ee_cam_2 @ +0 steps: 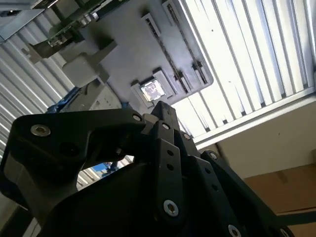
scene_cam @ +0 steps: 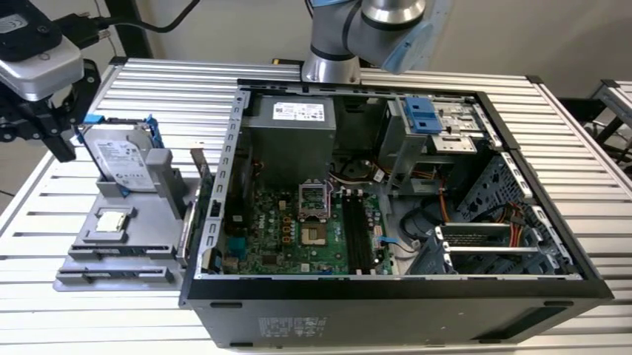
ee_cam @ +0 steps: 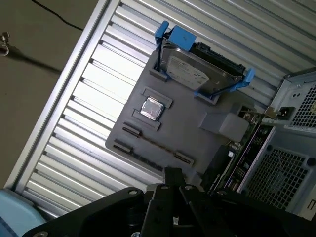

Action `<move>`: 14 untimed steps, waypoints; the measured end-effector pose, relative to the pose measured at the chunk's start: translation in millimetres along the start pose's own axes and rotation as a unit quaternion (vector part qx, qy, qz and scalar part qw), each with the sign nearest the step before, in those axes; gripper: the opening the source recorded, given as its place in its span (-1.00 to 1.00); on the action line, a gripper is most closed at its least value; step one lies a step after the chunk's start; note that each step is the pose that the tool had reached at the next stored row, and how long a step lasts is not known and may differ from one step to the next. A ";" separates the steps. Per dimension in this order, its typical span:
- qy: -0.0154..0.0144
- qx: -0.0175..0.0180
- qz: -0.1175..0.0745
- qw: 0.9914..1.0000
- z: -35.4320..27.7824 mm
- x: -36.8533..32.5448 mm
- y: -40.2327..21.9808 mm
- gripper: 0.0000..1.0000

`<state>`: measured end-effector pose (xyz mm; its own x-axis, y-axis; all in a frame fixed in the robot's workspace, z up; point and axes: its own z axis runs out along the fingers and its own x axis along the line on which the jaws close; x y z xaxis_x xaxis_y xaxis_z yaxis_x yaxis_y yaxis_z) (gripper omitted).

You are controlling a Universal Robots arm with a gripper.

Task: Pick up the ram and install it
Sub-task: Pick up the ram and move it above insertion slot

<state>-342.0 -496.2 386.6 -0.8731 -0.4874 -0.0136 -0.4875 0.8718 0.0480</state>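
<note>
In the exterior view my gripper (scene_cam: 41, 118) hangs at the far left, above and just beyond the grey fixture plate (scene_cam: 148, 244) that lies beside the open computer case (scene_cam: 395, 296). The ram (ee_cam: 155, 146) looks like a thin dark strip standing on edge between two clips on the fixture plate (ee_cam: 197, 140), just past the small square chip (ee_cam: 152, 108). The black linkage of my gripper (ee_cam: 173, 174) sits over the plate's near edge in both wrist views. The long black memory slots (scene_cam: 357, 237) lie on the motherboard (scene_cam: 286, 237) inside the case.
A silver hard drive with blue rails (scene_cam: 123, 159) stands upright on the fixture plate close to the gripper. A green card (scene_cam: 200, 196) stands between the plate and the case wall. The ribbed metal table (scene_cam: 148, 81) ends just left of the plate; the arm base (scene_cam: 331, 66) stands behind the case.
</note>
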 end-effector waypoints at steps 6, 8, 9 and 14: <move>0.003 -0.001 -0.054 0.999 0.2 0.0 0.0 -1.00; 0.003 -0.001 -0.070 0.998 0.4 0.0 0.0 -1.00; 0.004 -0.001 -0.079 0.997 0.4 0.0 0.0 -1.00; 0.006 -0.002 -0.124 0.992 0.8 0.1 0.0 -1.00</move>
<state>-342.1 -496.2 385.8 -0.7259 -0.6876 -0.0136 -0.6874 0.7247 0.0480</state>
